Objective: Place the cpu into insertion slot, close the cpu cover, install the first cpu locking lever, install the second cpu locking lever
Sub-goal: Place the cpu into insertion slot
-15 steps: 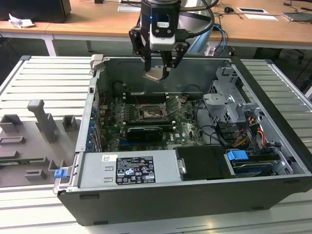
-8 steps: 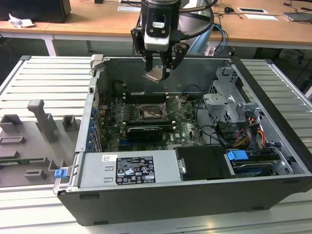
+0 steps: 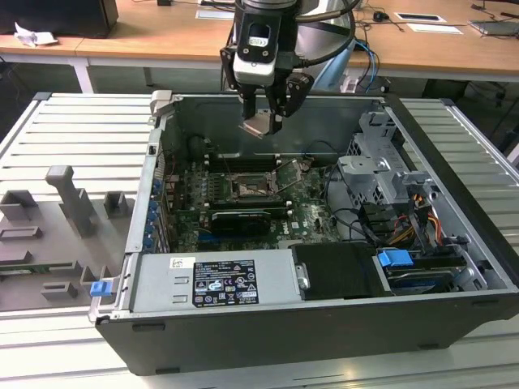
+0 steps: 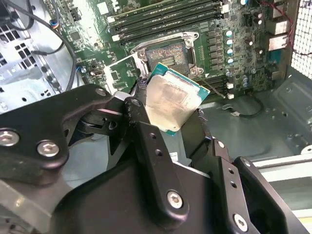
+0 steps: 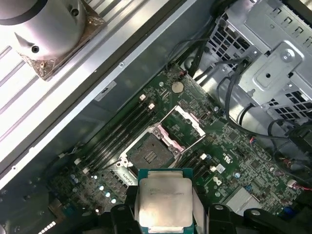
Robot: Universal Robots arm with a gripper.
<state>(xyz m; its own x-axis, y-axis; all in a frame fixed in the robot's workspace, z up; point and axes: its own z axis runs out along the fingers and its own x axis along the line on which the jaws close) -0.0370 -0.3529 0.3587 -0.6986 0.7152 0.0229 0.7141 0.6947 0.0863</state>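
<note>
My gripper [image 3: 263,121] hangs high over the open computer case, shut on the cpu [image 3: 259,126], a flat square chip with a pale silver face. Both wrist views show the cpu [image 4: 171,101] [image 5: 164,200] pinched between the black fingers [image 4: 146,141]. Below it, on the green board, the insertion slot [image 3: 247,189] [image 4: 168,55] [image 5: 152,155] lies bare with its dark centre showing. The cpu cover [image 5: 184,126] [image 4: 122,70] is swung up, open beside the slot. The cpu is well above the slot and apart from it.
Black memory slots [image 5: 117,134] run alongside the socket. A drive cage [image 3: 377,166] and cable bundles [image 3: 365,223] fill the case on the exterior view's right. A power supply [image 3: 215,279] sits at the case front. Grey fixtures [image 3: 69,207] stand on the ribbed table.
</note>
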